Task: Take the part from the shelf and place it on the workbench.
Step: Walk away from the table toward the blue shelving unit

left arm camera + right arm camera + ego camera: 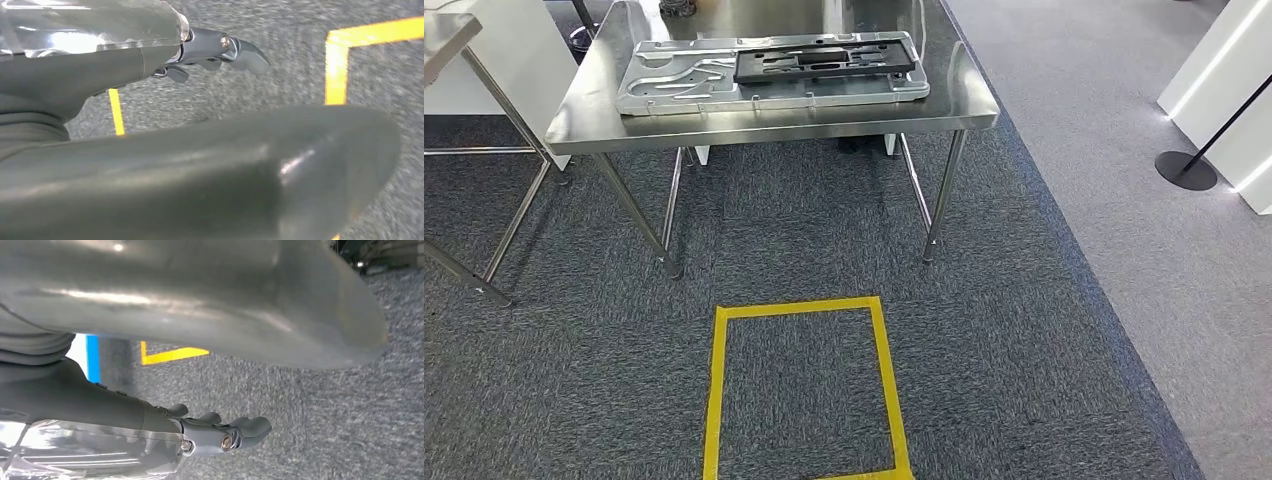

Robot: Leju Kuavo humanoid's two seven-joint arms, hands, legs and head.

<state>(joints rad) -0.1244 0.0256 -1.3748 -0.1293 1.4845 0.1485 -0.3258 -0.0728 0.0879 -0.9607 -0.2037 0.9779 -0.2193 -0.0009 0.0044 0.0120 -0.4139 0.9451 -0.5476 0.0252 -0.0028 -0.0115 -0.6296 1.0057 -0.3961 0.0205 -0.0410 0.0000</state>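
Workbench (774, 118) already carries a silver plate (724, 80) with a black part (824, 60) lying on it (likely the task's part). Left hand (220, 50) and right hand (225, 432) hang over carpet, fingers loosely extended, holding nothing. Risk: the part sits toward the plate's right end; jolting a table leg (944, 195) could shift it.

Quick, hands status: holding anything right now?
Left hand: open, holds nothing, hanging over the carpet.
Right hand: open, holds nothing, hanging over the carpet.
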